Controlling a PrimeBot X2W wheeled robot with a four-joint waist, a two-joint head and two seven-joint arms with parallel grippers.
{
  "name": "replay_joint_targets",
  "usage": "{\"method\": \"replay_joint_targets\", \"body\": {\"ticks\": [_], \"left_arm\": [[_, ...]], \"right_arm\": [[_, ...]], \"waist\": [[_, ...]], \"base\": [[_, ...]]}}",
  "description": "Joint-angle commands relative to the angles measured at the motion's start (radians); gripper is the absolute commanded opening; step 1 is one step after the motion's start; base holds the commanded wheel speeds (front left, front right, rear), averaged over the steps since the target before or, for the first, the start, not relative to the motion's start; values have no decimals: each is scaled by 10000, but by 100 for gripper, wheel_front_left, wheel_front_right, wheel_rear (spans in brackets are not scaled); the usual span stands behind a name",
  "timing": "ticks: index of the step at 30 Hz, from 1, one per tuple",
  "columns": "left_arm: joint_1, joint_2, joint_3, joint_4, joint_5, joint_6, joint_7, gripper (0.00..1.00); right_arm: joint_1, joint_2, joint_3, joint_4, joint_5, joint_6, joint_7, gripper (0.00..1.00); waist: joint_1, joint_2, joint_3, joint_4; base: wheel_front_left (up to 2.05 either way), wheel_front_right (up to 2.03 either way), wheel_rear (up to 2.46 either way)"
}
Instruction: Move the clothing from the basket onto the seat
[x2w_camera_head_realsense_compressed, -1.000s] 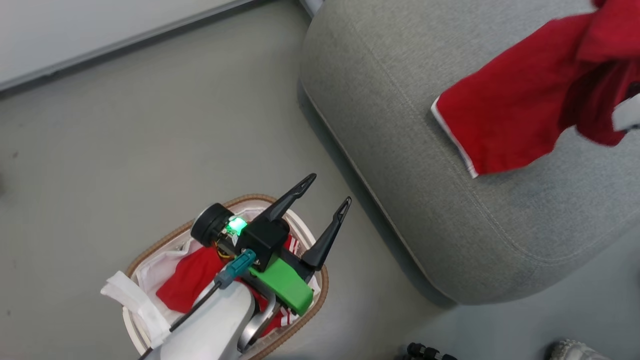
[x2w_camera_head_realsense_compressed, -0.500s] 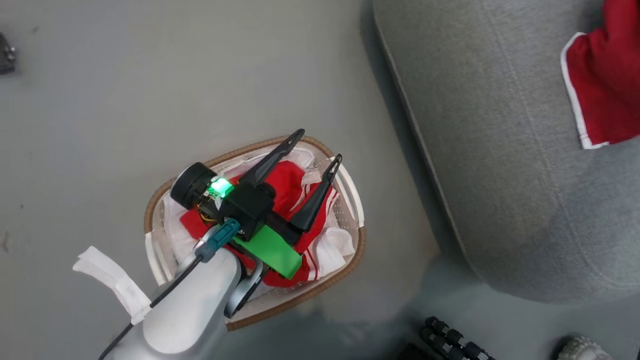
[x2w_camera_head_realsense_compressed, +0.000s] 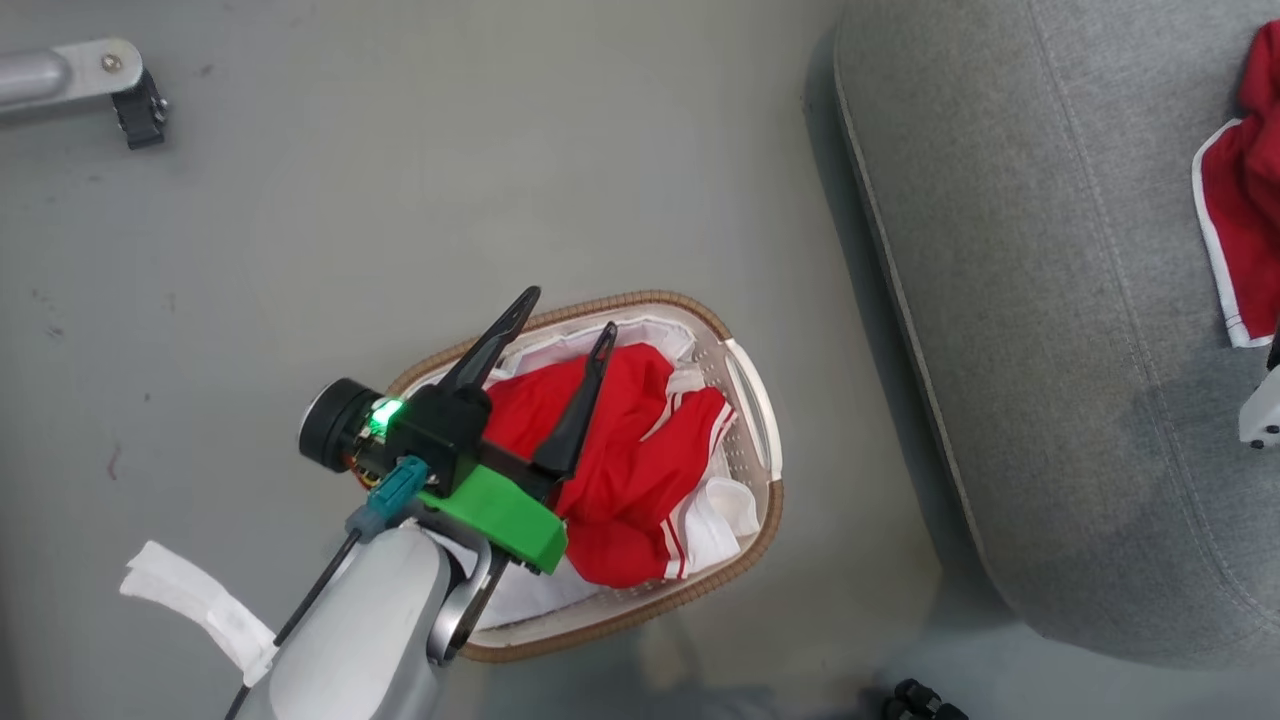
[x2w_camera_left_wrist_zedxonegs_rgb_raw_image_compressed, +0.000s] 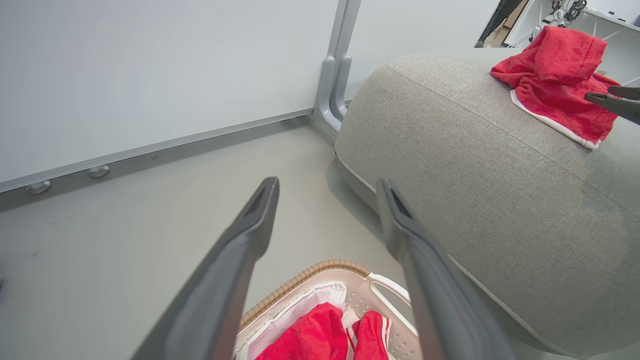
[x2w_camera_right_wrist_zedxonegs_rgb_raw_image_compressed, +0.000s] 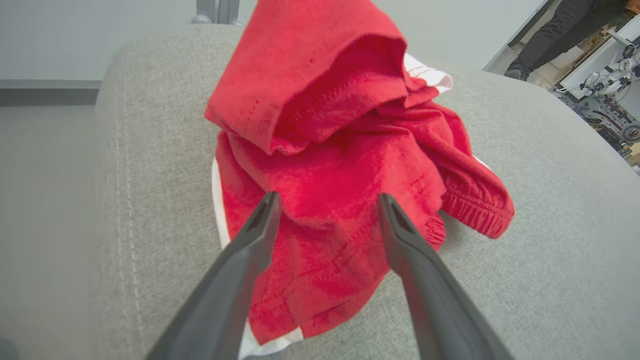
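On the left, our left gripper (x2w_camera_head_realsense_compressed: 566, 318) hangs over the oval cream-white plastic basket (x2w_camera_head_realsense_compressed: 640, 298), jaws wide apart and empty. Bright red white-striped clothing (x2w_camera_head_realsense_compressed: 620, 470) lies inside on a white liner (x2w_camera_head_realsense_compressed: 530, 598). On the right, above the large grey fabric seat (x2w_camera_head_realsense_compressed: 1050, 300), our right gripper (x2w_camera_right_wrist_zedxonegs_rgb_raw_image_compressed: 328, 197) has its jaws apart, pointing at a crumpled red garment (x2w_camera_right_wrist_zedxonegs_rgb_raw_image_compressed: 340, 150) lying there.

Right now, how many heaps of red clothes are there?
2. One heap lies on the seat; one striped heap sits in the basket. More clothes may be hidden inside each.
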Motion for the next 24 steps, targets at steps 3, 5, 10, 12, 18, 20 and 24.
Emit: {"method": "replay_joint_targets", "body": {"ticks": [3,5,10,12,18,20,24], "left_arm": [[642,-234,802,131,273,-27,6,100],[949,-380,1440,186,501,-9,6,100],[1714,-690,2944,310,1031,149,6,100],[1953,-783,3456,400,1222,220,6,100],[2573,-1031,4699,588,1564,324,6,100],[2772,-1099,4986,678,1673,330,6,100],[3171,-1170,5454,762,1874,333,8,100]], "right_arm": [[848,204,659,-914,866,-10,-4,100],[1164,199,1144,-1461,1502,-10,-2,100],[1859,544,2493,-2544,2566,-10,-2,100],[2029,766,2860,-2769,2793,-10,-2,100],[2549,1265,3707,-2762,3195,-10,-2,100],[2734,1369,3878,-2683,3293,-10,-2,100],[3162,1503,4059,-2586,3343,-10,-2,100]], "waist": [[-1,37,-1356,326],[-1,37,-1716,535],[-1,37,-2488,1123],[-1,37,-2777,1379],[-1,37,-3539,2096],[-1,37,-3771,2255],[-1,37,-4172,2470]], "base": [[0,0,0],[0,0,0],[0,0,0],[0,0,0],[0,0,0],[0,0,0],[0,0,0]]}}
